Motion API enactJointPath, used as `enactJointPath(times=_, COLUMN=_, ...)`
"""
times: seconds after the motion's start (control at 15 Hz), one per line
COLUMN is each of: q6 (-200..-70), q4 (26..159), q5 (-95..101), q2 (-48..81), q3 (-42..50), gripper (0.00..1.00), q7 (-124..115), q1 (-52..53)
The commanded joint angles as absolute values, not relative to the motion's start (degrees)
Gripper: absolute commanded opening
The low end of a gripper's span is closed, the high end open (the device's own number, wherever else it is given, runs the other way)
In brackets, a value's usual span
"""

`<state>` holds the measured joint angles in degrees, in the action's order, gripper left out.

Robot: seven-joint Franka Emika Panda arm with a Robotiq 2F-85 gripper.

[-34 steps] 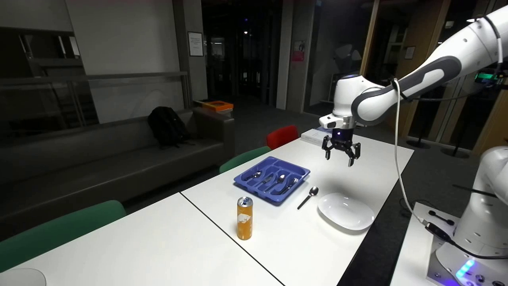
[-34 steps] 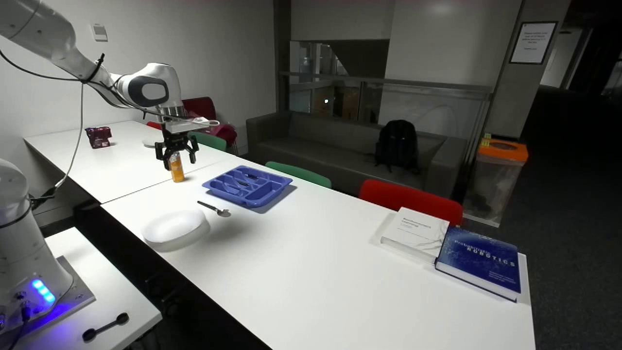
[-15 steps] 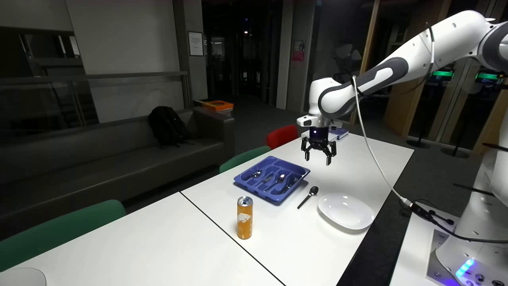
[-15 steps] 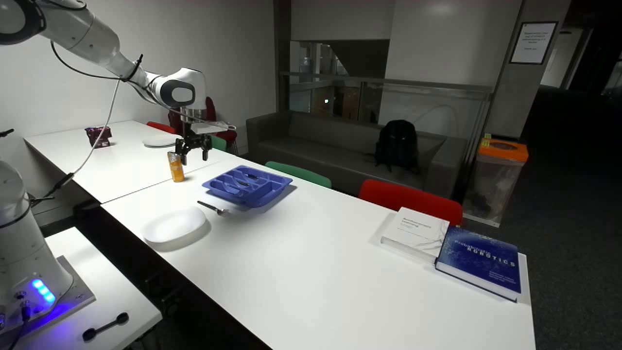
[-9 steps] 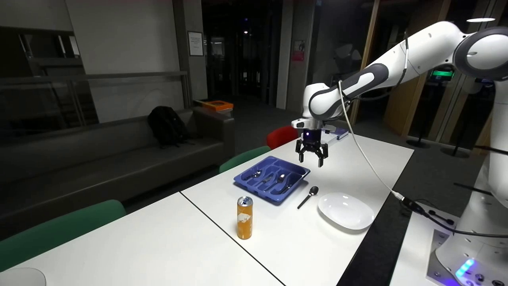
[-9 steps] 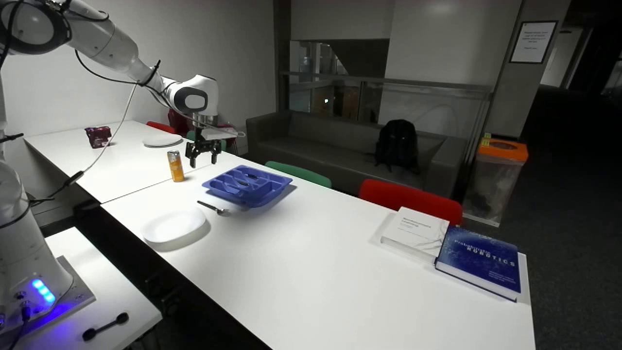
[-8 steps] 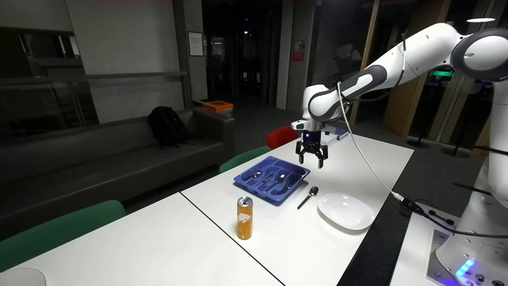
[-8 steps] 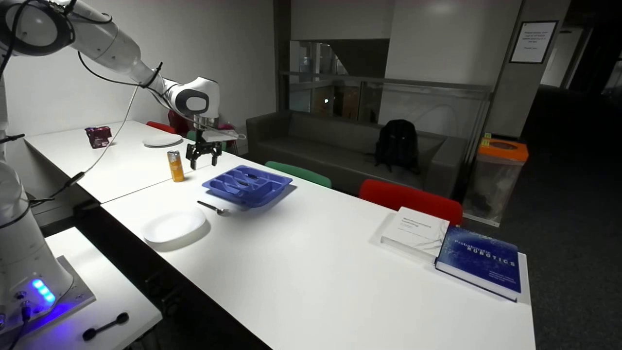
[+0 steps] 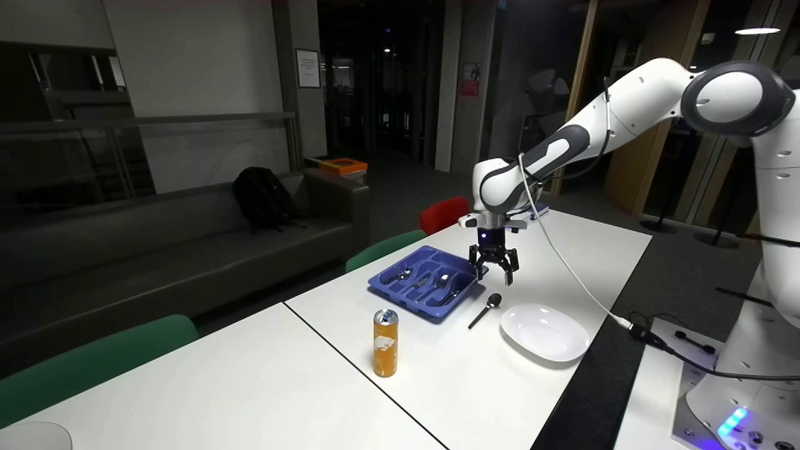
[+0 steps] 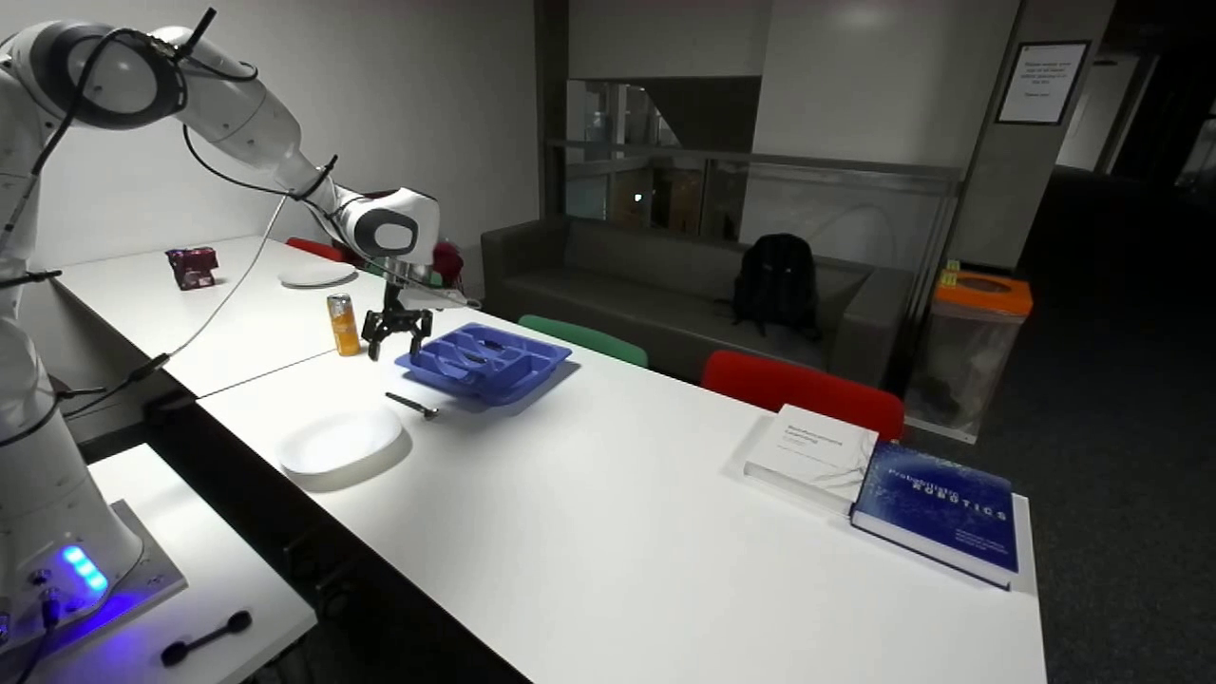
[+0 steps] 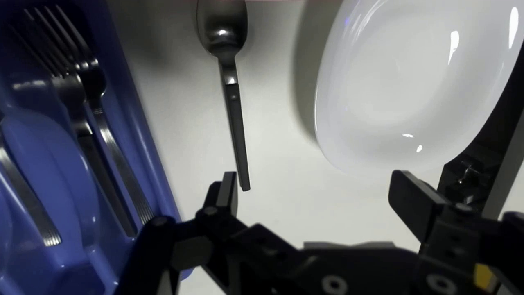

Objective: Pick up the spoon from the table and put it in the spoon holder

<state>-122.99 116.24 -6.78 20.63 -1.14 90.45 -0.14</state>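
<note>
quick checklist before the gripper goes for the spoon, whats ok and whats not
1. Gripper open: ok.
2. Spoon on the table, apart from plate and spoon holder: ok.
3. Spoon centred in the gripper: not ok; the wrist view shows its handle end by the holder-side finger.
4. Gripper at spoon height: not ok; it hovers above.
5. Holder-side finger clear of the spoon holder: ok; they overlap in both exterior views, but the wrist view shows its tip against bare table.
</note>
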Motion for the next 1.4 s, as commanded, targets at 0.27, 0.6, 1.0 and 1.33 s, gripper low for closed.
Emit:
enactJointPath(times=0.27, q6=-136.96, q4=120.72, q5=-4.94, q2=22.57, q3=-3.17, gripper=1.00, q7=88.12, q1=-1.37)
enactJointPath(times=0.6, q6=-140.32, q4=123.42, q5=-3.57, q2=22.08, q3=-3.64, gripper=1.00, q7=87.23, q1=-1.57)
enactJointPath(times=1.0, q6=-141.04, q4=124.07, q5=-3.31, q2=22.34, q3=-4.01, gripper=1.00, q7=86.91, q1=-1.43)
enactJointPath(times=1.33, q6=-141.54, q4=124.46, q5=-3.17, q2=22.38, q3=-4.41, gripper=0.63, q7=86.82, q1=-1.37)
